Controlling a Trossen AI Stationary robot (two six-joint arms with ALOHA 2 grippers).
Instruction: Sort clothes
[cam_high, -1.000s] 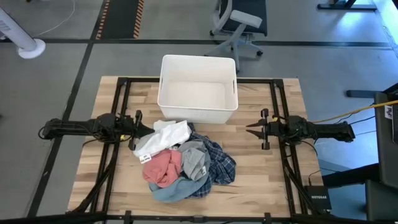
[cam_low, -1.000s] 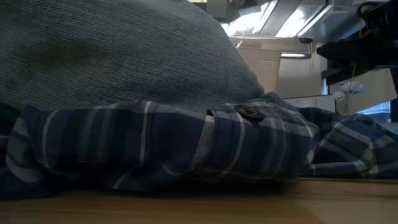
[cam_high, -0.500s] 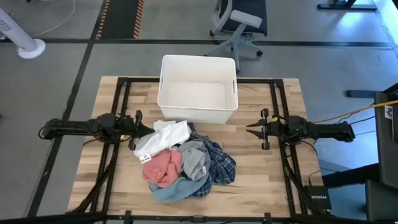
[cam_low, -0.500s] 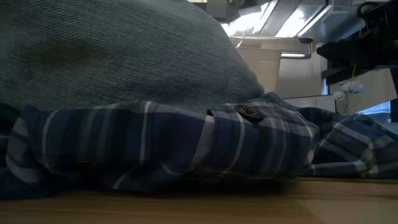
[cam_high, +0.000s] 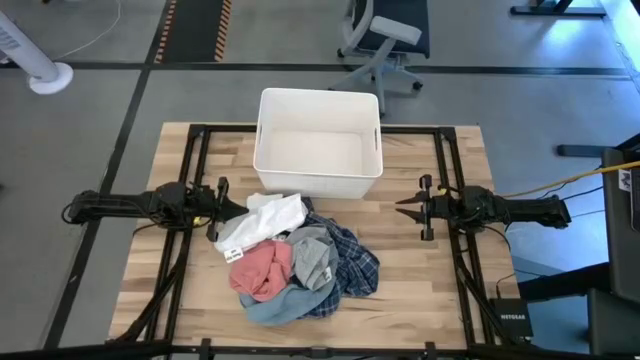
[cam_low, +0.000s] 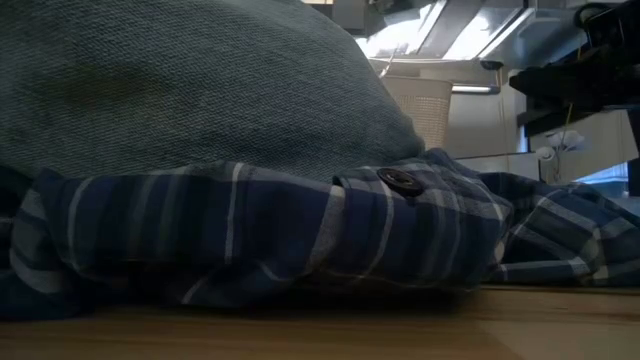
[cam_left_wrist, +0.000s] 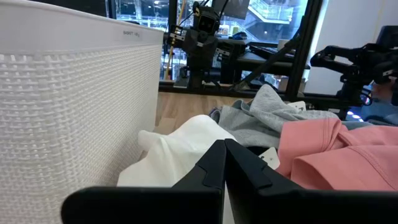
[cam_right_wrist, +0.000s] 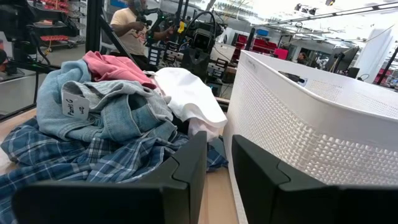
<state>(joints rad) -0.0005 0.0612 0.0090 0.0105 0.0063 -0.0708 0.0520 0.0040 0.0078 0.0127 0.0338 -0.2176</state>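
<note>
The clothes lie in one pile on the middle of the wooden table (cam_high: 420, 290). A white garment (cam_high: 270, 216) is at its far left, with salmon pink (cam_high: 262, 268), grey (cam_high: 312, 255), navy plaid (cam_high: 352, 264) and light-blue denim (cam_high: 272, 308) pieces around it. The low view shows only the denim (cam_low: 180, 90) lying on the plaid shirt (cam_low: 270, 235). My left gripper (cam_high: 232, 208) is shut and stands level at the pile's left, its tips (cam_left_wrist: 224, 155) just short of the white garment (cam_left_wrist: 186, 146). My right gripper (cam_high: 402, 207) is open by a narrow gap (cam_right_wrist: 217, 168), level, to the right of the pile.
A white rectangular plastic bin (cam_high: 318, 145) stands on the table's far middle, just beyond the pile; its wall shows in both wrist views (cam_left_wrist: 74, 93) (cam_right_wrist: 298, 124). Black frame rails (cam_high: 450, 180) run along the table. A person stands in the room beyond (cam_right_wrist: 130, 25).
</note>
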